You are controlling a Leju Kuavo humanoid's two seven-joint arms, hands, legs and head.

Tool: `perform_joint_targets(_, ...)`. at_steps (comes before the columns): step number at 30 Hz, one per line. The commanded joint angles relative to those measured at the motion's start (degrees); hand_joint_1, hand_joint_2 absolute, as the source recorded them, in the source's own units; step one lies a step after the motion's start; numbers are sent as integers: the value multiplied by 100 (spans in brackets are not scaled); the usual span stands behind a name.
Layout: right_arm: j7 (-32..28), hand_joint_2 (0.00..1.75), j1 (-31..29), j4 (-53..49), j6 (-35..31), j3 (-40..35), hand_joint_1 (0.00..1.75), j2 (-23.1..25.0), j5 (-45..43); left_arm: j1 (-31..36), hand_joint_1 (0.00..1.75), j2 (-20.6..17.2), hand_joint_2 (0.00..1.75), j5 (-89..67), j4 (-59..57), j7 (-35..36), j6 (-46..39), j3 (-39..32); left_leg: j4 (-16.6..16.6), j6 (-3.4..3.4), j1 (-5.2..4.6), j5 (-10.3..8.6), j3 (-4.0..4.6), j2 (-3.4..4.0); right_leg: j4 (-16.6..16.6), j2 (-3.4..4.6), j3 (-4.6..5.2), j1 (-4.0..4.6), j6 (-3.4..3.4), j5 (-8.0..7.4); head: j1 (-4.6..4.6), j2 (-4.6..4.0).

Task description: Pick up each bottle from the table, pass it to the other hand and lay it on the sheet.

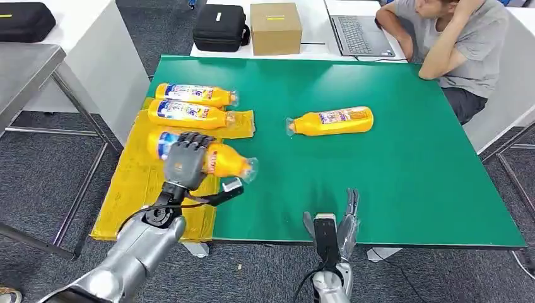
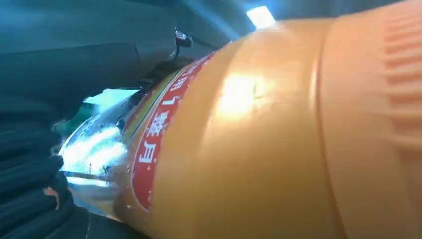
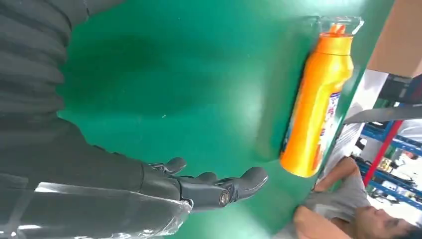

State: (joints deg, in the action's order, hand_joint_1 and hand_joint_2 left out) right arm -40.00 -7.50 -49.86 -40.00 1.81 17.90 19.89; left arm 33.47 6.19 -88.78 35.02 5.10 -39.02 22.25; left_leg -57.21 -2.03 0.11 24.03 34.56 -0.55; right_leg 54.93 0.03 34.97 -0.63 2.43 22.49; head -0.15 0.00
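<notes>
Two orange bottles [image 1: 195,95] [image 1: 188,114] lie side by side on the yellow sheet [image 1: 135,183] at the table's left edge. My left hand [image 1: 185,161] grips a third orange bottle [image 1: 228,163] over the sheet's near part, its clear cap pointing right; this held bottle [image 2: 278,134] looms close in the left wrist view. One more orange bottle [image 1: 332,121] lies on the green table [image 1: 391,183] near the middle, cap to the left; the right wrist view catches the same bottle [image 3: 318,104]. My right hand [image 1: 334,230] hovers at the near table edge, fingers [image 3: 219,189] spread, holding nothing.
A person [image 1: 454,44] sits at the far right corner beside a laptop [image 1: 361,35]. A cardboard box [image 1: 276,28] and a black case [image 1: 219,26] stand on the white table behind. A grey metal table [image 1: 25,76] is at the left.
</notes>
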Motion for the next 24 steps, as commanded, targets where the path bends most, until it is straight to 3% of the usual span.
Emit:
perform_joint_targets(1, 0, 175, -269, 487, 0, -36, 0, -24, -52, 591, 175, -321, 175, -122, -1269, 443, 135, 320, -1, 10, 3, 12, -25, 15, 1, 11, -21, 4, -9, 9, 0, 2)
perform_joint_targets(6, 0, 175, -256, 480, 0, -43, 0, -31, -58, 639, 175, -306, 175, -122, -1314, 512, 223, 395, 0, 7, 2, 8, -15, 9, 1, 7, -14, 2, -6, 6, 2, 2)
perform_joint_targets(13, 0, 175, -300, 619, 0, -113, 0, -66, -220, 945, 175, -518, 175, -122, -1759, 1391, 1258, 1246, -2, 9, 3, 8, -14, 8, 4, 5, -14, 4, -8, 6, 2, 2)
perform_joint_targets(19, 0, 175, -323, 671, 0, -69, 0, -86, -244, 992, 175, -486, 175, -116, -1853, 1431, 1799, 1143, -5, 13, 5, 19, -33, 14, 9, 8, -29, 6, -13, 17, 2, 2)
perform_joint_targets(24, 0, 175, -417, 775, 0, -129, 0, -110, -306, 1079, 175, -333, 175, -122, -1881, 881, 2386, 1080, -9, 12, 5, 17, -27, 8, 12, 3, -26, 5, -10, 17, 2, 2)
